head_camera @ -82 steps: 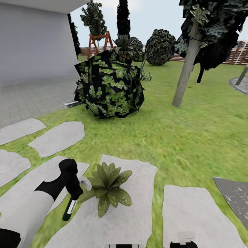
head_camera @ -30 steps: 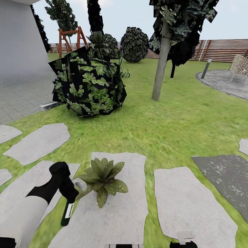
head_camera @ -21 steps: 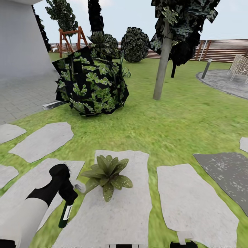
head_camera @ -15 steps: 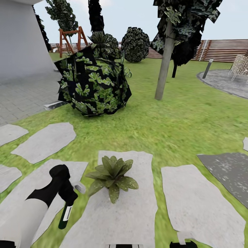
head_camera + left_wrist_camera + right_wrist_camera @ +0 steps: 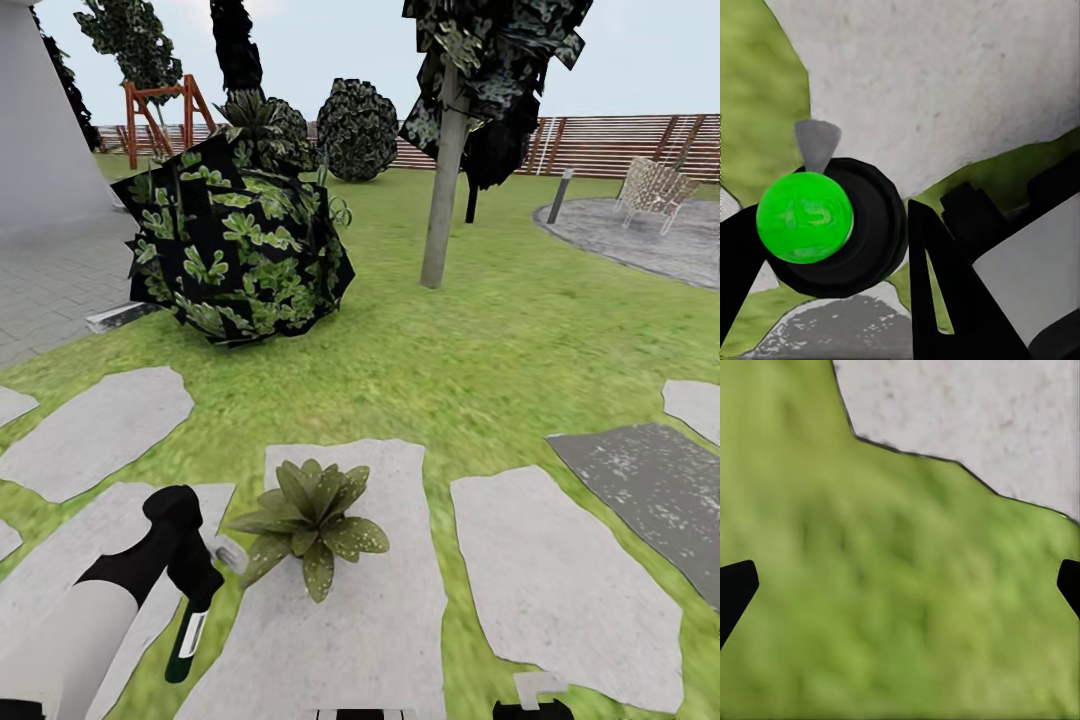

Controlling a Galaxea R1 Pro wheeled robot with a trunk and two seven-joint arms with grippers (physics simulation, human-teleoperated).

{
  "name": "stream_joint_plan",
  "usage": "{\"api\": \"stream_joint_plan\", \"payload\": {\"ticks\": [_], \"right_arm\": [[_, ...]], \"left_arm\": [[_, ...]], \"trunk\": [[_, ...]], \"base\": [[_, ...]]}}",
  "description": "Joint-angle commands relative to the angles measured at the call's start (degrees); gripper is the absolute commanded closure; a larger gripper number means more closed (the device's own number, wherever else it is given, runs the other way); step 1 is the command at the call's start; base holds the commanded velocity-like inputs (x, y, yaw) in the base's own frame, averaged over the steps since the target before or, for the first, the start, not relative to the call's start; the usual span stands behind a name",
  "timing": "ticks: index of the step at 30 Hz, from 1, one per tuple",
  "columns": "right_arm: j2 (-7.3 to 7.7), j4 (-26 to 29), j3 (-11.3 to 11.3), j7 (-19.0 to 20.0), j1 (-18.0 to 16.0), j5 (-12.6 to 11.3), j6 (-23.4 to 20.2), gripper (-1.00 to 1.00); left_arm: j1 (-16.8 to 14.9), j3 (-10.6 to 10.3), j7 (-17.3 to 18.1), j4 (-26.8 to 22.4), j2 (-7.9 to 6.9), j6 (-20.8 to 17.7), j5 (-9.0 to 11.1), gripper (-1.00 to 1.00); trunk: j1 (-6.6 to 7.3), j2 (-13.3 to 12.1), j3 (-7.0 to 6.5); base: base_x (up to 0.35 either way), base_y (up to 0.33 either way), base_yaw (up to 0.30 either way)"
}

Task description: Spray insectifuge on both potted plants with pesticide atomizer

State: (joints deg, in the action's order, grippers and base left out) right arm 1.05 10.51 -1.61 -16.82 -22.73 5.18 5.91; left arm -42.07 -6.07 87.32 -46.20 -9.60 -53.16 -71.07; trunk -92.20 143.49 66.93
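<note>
While gripping atomizer [image 5: 186, 640]: left arm [image 5: 110, 590] low.

Ahead of me a big shrub [image 5: 235, 245] with striped leaves stands on the grass, a pale tree trunk [image 5: 444, 185] to its right. Further back I see an orange swing frame [image 5: 158, 108], a round bush [image 5: 357, 128], a grey post lamp [image 5: 561, 195] and a wicker chair [image 5: 655, 187].
</note>
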Motion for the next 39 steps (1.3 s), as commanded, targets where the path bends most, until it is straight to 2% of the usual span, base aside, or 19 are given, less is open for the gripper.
{"api": "stream_joint_plan", "payload": {"ticks": [1,6,15,23,32,39], "right_arm": [[0.01,-0.05,-0.14,-0.32,-0.03,0.53,-0.03,-1.00],[0.01,-0.10,-0.14,-0.32,-0.03,0.51,-0.03,-1.00],[-0.04,-0.08,-0.14,-0.32,-0.03,0.53,-0.03,-1.00],[0.09,-0.14,-0.14,-0.32,-0.03,0.53,0.06,-1.00],[0.03,-0.14,-0.14,-0.32,-0.03,0.53,0.03,-1.00],[0.01,-0.13,-0.14,-0.32,-0.03,0.53,-0.02,-1.00]], "left_arm": [[-0.04,-0.15,0.50,-0.08,-0.05,-0.56,-0.46,1.00],[-0.05,-0.07,0.32,-0.12,0.31,-0.63,-0.32,1.00],[-0.66,0.10,0.53,-0.92,0.03,-0.66,-0.42,1.00],[-0.77,-0.06,0.48,-0.92,0.24,-0.72,-0.70,1.00],[-0.73,0.01,0.40,-0.98,0.56,-0.89,-0.55,1.00],[-0.68,-0.01,0.39,-1.00,0.34,-0.73,-0.42,1.00]], "trunk": [[0.01,0.02,0.05],[0.01,0.02,0.05],[0.01,0.02,0.05],[0.01,0.02,0.05],[0.01,0.02,0.05],[0.01,0.02,0.05]], "base": [[0.000,0.000,-0.011],[0.000,0.000,-0.096],[-0.011,0.015,-0.213],[-0.102,0.246,-0.008],[0.153,0.269,-0.002],[0.036,0.035,-0.237]]}}
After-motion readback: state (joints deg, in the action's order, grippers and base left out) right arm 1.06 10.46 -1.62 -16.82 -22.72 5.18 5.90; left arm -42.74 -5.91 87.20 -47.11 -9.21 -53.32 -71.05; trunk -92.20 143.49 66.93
